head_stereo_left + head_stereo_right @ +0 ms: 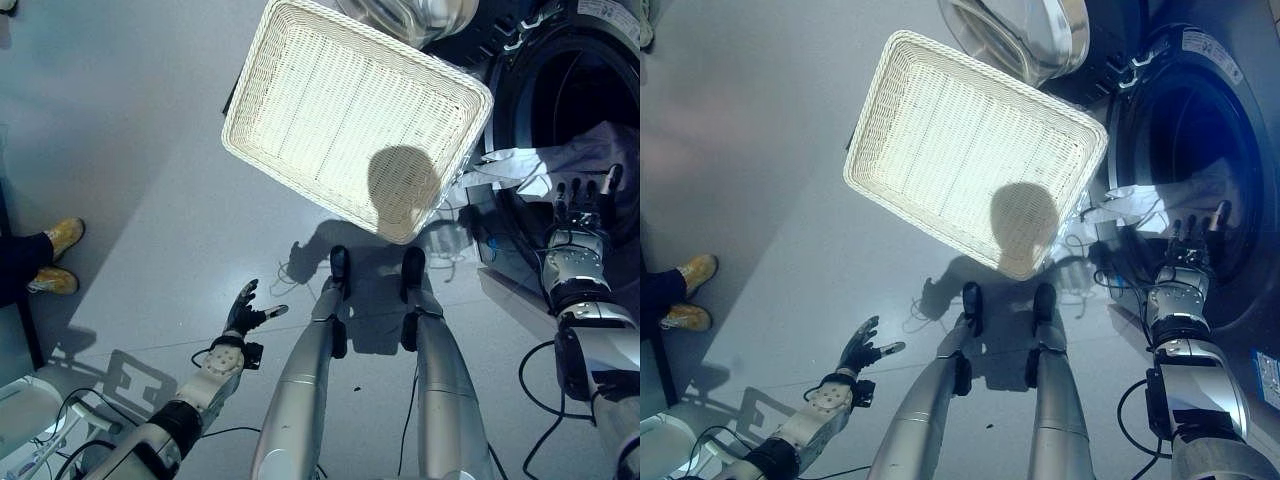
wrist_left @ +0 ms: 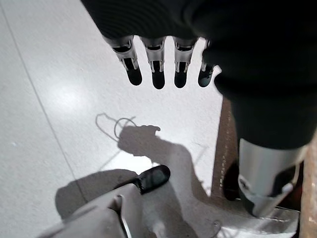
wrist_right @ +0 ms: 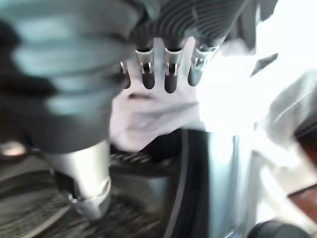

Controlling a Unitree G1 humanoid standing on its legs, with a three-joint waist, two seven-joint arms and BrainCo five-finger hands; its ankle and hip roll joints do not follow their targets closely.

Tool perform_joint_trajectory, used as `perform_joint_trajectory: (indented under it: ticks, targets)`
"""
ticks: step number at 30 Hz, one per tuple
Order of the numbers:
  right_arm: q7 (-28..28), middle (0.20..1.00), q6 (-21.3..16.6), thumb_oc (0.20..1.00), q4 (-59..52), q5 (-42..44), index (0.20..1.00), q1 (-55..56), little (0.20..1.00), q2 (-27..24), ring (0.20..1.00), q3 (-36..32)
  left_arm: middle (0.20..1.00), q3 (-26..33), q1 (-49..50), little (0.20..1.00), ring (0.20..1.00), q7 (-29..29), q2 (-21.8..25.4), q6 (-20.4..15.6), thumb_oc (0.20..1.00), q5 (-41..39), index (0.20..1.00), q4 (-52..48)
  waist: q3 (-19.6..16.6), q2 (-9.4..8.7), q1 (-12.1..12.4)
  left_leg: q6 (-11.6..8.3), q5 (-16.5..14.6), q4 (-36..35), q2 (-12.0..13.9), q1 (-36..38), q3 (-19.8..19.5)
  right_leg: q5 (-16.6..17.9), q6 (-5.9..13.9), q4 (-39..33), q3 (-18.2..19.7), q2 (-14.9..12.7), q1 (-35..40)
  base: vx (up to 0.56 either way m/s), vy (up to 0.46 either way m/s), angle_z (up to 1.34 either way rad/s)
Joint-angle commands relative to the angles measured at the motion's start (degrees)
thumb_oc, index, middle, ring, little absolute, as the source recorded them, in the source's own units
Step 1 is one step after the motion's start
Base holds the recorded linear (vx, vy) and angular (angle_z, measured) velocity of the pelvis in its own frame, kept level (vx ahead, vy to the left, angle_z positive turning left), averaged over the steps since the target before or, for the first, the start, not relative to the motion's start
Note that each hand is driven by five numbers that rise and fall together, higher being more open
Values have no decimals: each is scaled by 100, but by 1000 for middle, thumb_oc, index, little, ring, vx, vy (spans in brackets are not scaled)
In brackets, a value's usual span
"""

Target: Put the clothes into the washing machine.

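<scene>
We see the white wicker basket point(image 1: 355, 115) in the upper middle of the frame, lying on the grey floor point(image 1: 130, 150) with nothing in it. The clothes point(image 1: 560, 160) — a pale garment — hang over the lip of the washing machine point(image 1: 1200, 130) opening at the upper right, partly inside the drum and partly spilling toward the frame's centre.

The right robot hand point(image 1: 585, 200) sits at the right edge just below that cloth, its fingers straight and spread, touching or nearly touching the fabric (we cannot tell which). In its wrist view the fingers point(image 3: 171, 74) extend straight over the pale cloth, not curled round it.

The left robot hand point(image 1: 243, 312) hovers at the lower left over bare floor, fingers relaxed and apart, well away from the machine.

So the right arm is plainly nearer — in our judgement the garment still needs pushing deeper into the drum.
</scene>
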Motion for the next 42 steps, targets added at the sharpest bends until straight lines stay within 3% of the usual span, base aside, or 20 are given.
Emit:
perform_joint_trajectory:
  ticks: [1,3,4,8,9,13,14,20,21,28,36,40,42]
  targets:
    - [129,1000,318,1000,-76,-749,1000,81,1000,-537,1000,283,1000,177,119,1000,1000,81,-99,-50,1000,110,1000,77,-82,454,-58,-231,-137,-187,-167,176,65,-323,214,177,-227,415,192,-43,45,-3]
    - [119,1000,307,1000,-78,-805,1000,78,1000,-537,1000,289,1000,183,119,1000,1000,78,-100,-48,1000,113,1000,76,-82,451,-59,-230,-136,-194,-167,180,65,-312,217,160,-225,417,198,-41,44,-4]
    - [-156,1000,160,1000,-195,-1577,1000,66,1000,-512,1000,422,1000,209,113,1000,1000,128,-108,-4,1000,137,1000,21,-82,387,-70,-202,-133,-254,-188,200,55,-199,247,11,-197,445,218,-56,63,-2]
    - [-318,1000,-20,1000,-220,-2079,1000,83,1000,-516,1000,486,1000,219,141,1000,1000,131,-126,-41,1000,147,1000,33,-82,358,-80,-191,-128,-283,-191,214,63,-128,266,-85,-184,447,238,-38,58,-3]
    - [-610,1000,-261,1000,-584,-2328,1000,251,1000,-454,1000,567,1000,301,213,1000,1000,154,-157,-37,1000,178,1000,9,-82,266,-131,-170,-152,-324,-202,274,87,11,321,-282,-148,453,297,-83,167,-5]
    - [-478,1000,-308,1000,-956,-2256,1000,541,1000,-255,1000,509,1000,383,270,1000,1000,211,-244,-93,1000,215,1000,87,-82,162,-205,-147,-184,-358,-217,334,126,165,383,-495,-101,450,356,-58,130,-12]
    - [-352,1000,-346,1000,-1218,-2539,1000,857,1000,26,1000,563,1000,505,262,1000,1000,230,-351,-83,1000,293,1000,186,-82,75,-268,-120,-202,-414,-230,407,169,296,433,-684,-64,435,423,-74,170,-20]
    - [-261,1000,-428,1000,-1731,-3544,1000,1353,1000,461,1000,972,1000,716,234,1000,1000,252,-524,-54,1000,447,1000,343,-82,-46,-356,-99,-197,-500,-231,503,266,486,509,-924,13,396,500,-57,128,-13]
    - [39,1000,-411,1000,-1831,-3576,1000,1700,1000,728,1000,1167,1000,850,237,1000,1000,233,-623,-159,1000,497,1000,506,-82,-79,-393,-99,-169,-563,-227,550,308,548,545,-1013,63,376,541,-57,197,-17]
    - [534,1000,-251,1000,-1572,-3231,1000,1943,1000,1262,1000,1317,1000,933,51,1000,1000,286,-881,-314,1000,502,1000,879,-82,-26,-414,-112,-130,-673,-226,603,347,521,588,-1067,69,308,605,-10,98,-6]
    - [480,1000,7,1000,-1056,-2525,1000,1488,1000,1415,1000,1179,1000,782,-170,1000,1000,300,-1138,-312,1000,433,1000,1129,-82,245,-290,-176,-32,-676,-288,434,261,368,543,-958,7,236,497,33,29,2]
    - [242,1000,160,1000,-694,-1403,1000,1170,1000,1393,1000,922,1000,722,-294,1000,1000,244,-1181,-282,1000,380,1000,1251,-82,365,-220,-212,-16,-504,-317,207,204,228,484,-687,-19,254,291,72,-69,10]
    - [-10,1000,147,1000,-303,-713,1000,816,1000,1311,1000,661,1000,574,-360,1000,1000,312,-1302,-338,1000,310,1000,1330,-82,507,-152,-262,33,-450,-308,-21,140,141,435,-509,-42,259,51,118,-131,23]
